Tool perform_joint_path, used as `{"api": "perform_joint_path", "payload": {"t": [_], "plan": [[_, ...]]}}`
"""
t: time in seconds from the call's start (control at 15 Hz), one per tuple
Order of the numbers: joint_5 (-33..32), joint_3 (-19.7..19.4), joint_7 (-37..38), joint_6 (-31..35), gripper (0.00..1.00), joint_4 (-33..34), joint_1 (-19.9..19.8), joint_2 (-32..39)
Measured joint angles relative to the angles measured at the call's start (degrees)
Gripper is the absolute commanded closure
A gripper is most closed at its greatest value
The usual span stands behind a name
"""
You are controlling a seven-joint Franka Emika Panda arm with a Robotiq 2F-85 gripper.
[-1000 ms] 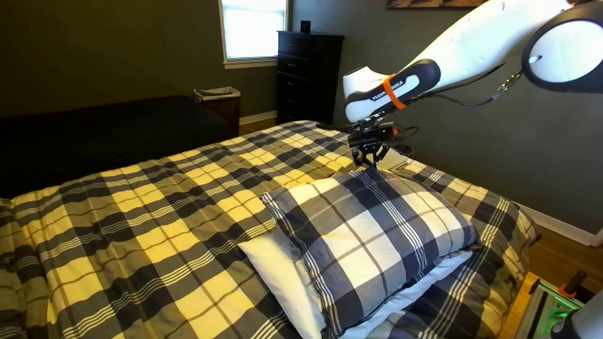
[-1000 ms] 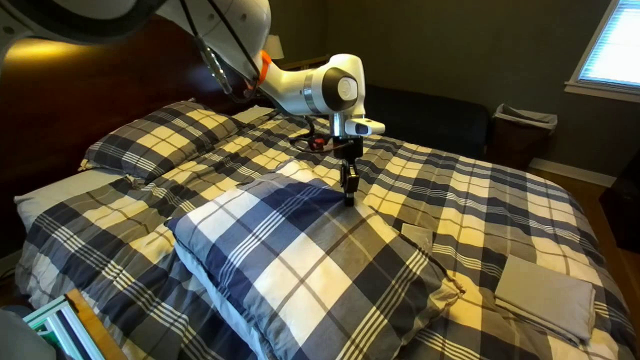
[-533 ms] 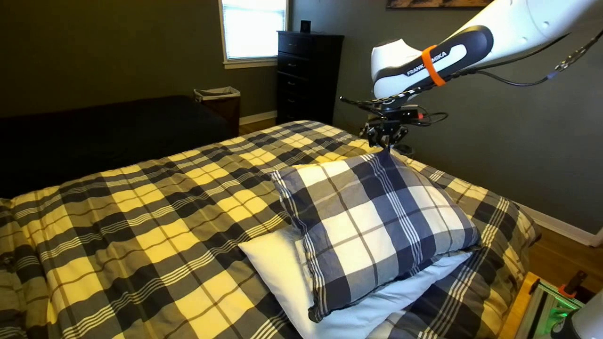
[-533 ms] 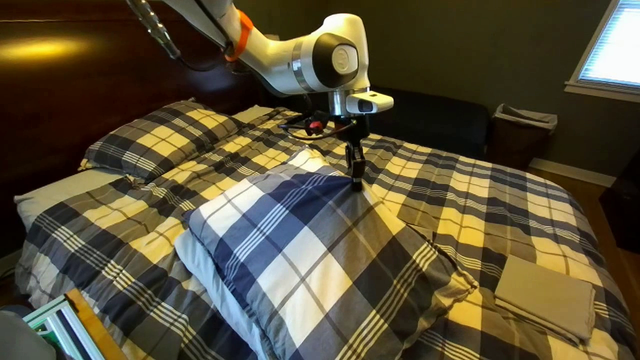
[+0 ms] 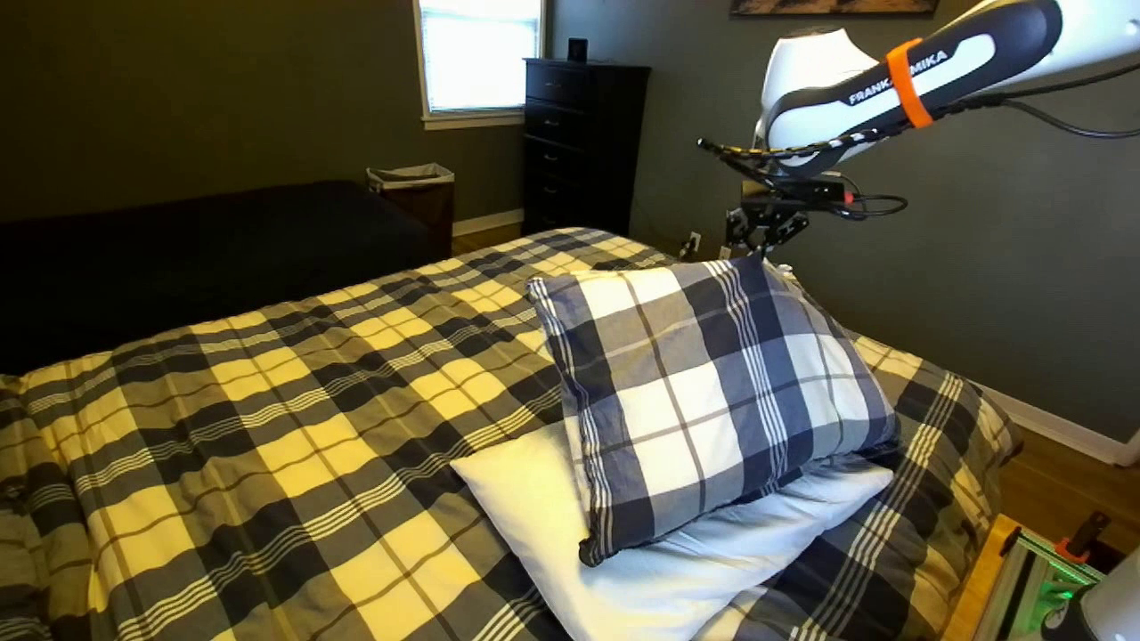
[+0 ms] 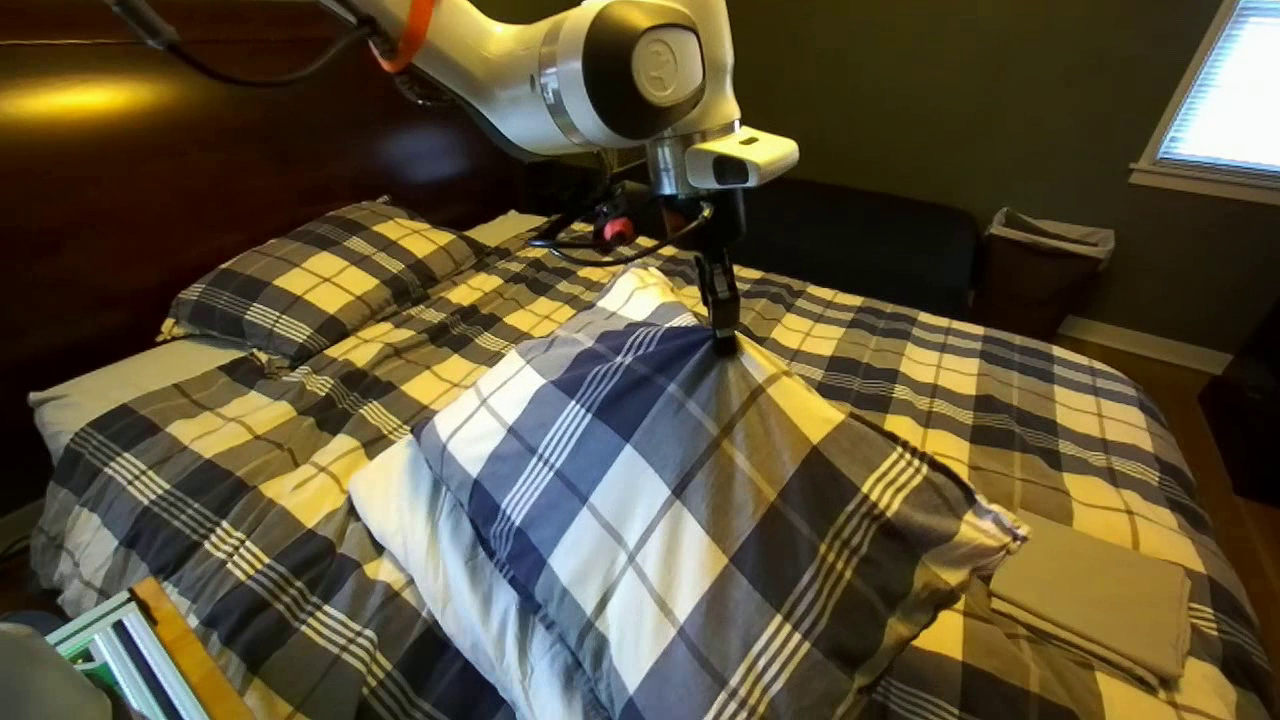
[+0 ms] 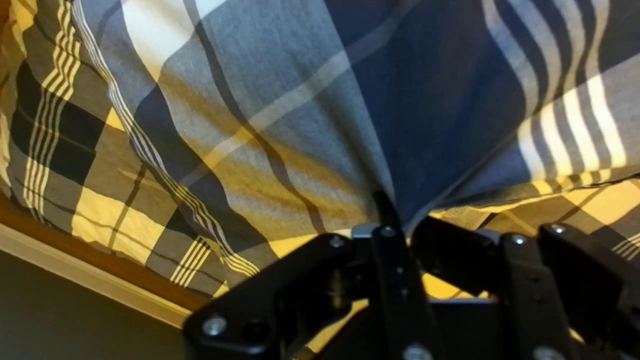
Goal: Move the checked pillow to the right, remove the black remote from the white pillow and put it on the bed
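A plump, square, navy-and-white checked pillow (image 5: 704, 401) is held tilted over a plain, rectangular white pillow (image 5: 521, 499), upper edge raised, lower edge apparently rested on it. By the black, 2-fingered metal gripper (image 7: 406, 226) the fabric is pinched near that upper edge, between 2 corners; the jaws are clenched on a fold. The coming move is judged to turn on this slope: the checked pillow is hung below the jaws, spread down and away from them across the white pillow, and no long axis is offered by its square shape. A sideways carry is called for, kept high lest the slim black remote, seen in no view and presumably hidden underneath, be dragged along. Only 1 white, jointed arm (image 5: 815, 120) is seen. The white pillow is laid on the bed (image 5: 294, 392), covered in yellow, black and white plaid, where, in an exterior view, a folded grey cloth (image 6: 1100, 600) is partly hidden behind the checked pillow's corner.
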Motion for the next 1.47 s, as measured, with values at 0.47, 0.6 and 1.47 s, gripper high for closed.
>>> {"api": "perform_joint_path", "payload": {"t": [0.47, 0.6, 1.47], "plan": [[0.98, 0.24, -1.85, 0.11, 0.96, -1.68, -0.91, -2.71], [0.98, 0.24, -1.85, 0.12, 0.96, -1.68, -0.92, -2.71], [-1.31, 0.42, -1.94, 1.29, 0.99, -0.91, -4.04, -2.90]]}}
